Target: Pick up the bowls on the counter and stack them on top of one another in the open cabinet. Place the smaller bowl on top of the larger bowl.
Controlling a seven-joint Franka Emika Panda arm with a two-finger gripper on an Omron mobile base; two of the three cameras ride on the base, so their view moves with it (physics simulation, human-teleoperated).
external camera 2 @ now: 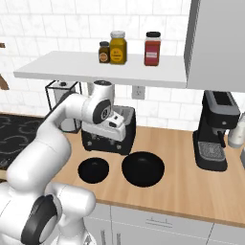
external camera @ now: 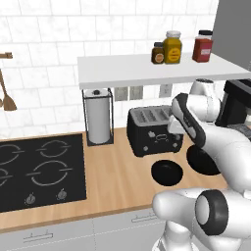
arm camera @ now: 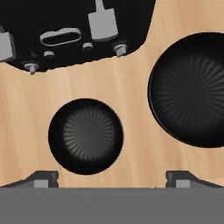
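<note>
Hovering: gripper hangs above the counter, looking straight down, in front of the toaster.
Gripper state: jaws stand wide apart, nothing between them.
Small bowl: upright on the counter, almost under the hand, a little toward one fingertip.
Large bowl: upright on the counter, beside the small one, apart from it, off to the side of the hand.
Key relation: the small bowl should go first, I think, so the hand must shift sideways over its rim.
Shelf: above the toaster, with jars on it.
</note>
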